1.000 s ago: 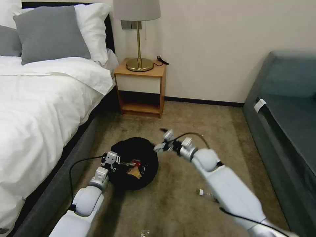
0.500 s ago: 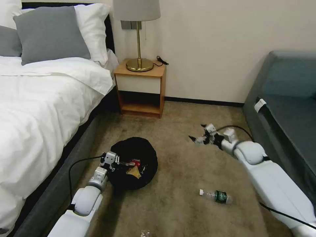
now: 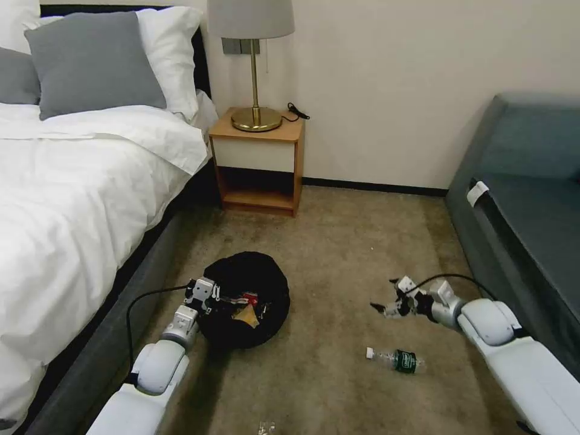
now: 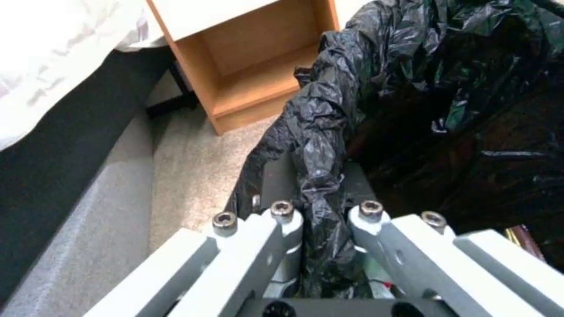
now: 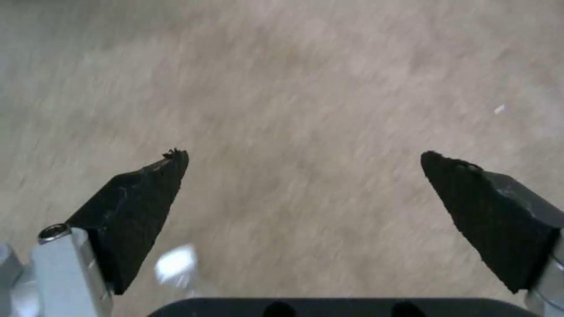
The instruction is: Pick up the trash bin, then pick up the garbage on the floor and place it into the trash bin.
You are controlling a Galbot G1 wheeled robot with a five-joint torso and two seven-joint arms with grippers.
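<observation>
The trash bin, lined with a crinkly black bag, sits on the carpet beside the bed. My left gripper is shut on a fold of the bag at the bin's left rim. Inside the bin lie a red-and-white wrapper and a brown piece. A clear bottle with a green label lies on the floor to the right. My right gripper is open and holds nothing, low over the carpet just beyond the bottle. The bottle's white cap shows by one finger.
The bed runs along the left. A wooden nightstand with a brass lamp stands at the wall. A dark sofa lines the right. A small clear scrap lies on the near carpet.
My right arm has swung from over the bin's rim to the right and down, ending low beside the bottle. The left gripper and bin have not moved.
</observation>
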